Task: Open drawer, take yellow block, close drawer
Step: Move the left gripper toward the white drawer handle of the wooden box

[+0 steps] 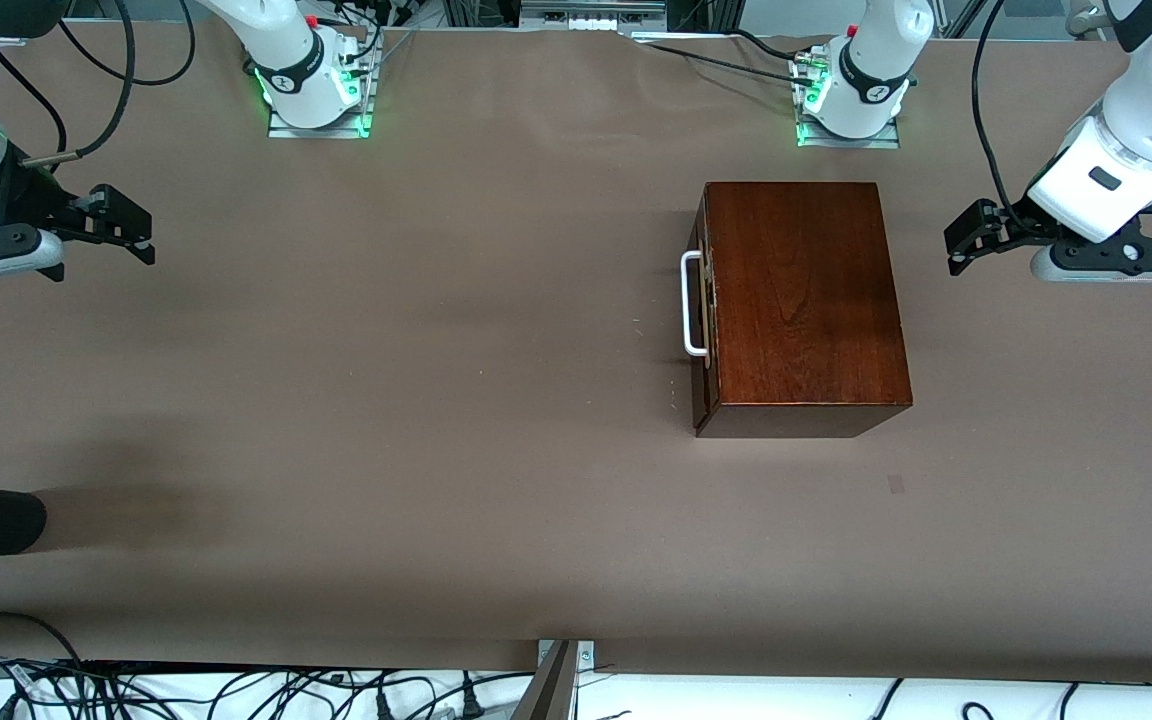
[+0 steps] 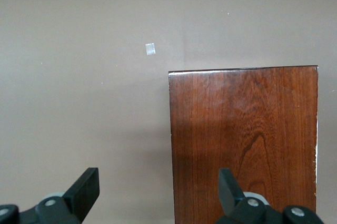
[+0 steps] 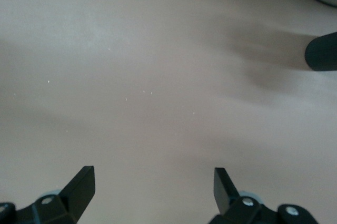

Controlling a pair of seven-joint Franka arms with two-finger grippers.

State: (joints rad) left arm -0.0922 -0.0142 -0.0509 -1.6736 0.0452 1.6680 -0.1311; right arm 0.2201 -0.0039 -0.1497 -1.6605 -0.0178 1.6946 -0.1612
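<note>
The left gripper [image 1: 968, 236] hangs spread and empty over the table at its own arm's end, just beside the box [image 1: 804, 300]; the right gripper [image 1: 126, 228] hangs equally spread and empty, well apart at the other end, both waiting. The drawer [image 1: 701, 320] is shut, its handle [image 1: 692, 304] facing the right arm's end, so the yellow block is hidden. Likely risks: a finger missing the thin handle, or the light-looking box sliding with the pull unless braced.

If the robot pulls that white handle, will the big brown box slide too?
The dark reddish-brown wooden box looks solid and broad, so it probably stays put. Its smooth tabletop might still let it slide slightly. The white U-shaped bar handle looks stiff, unlikely to bend.
</note>
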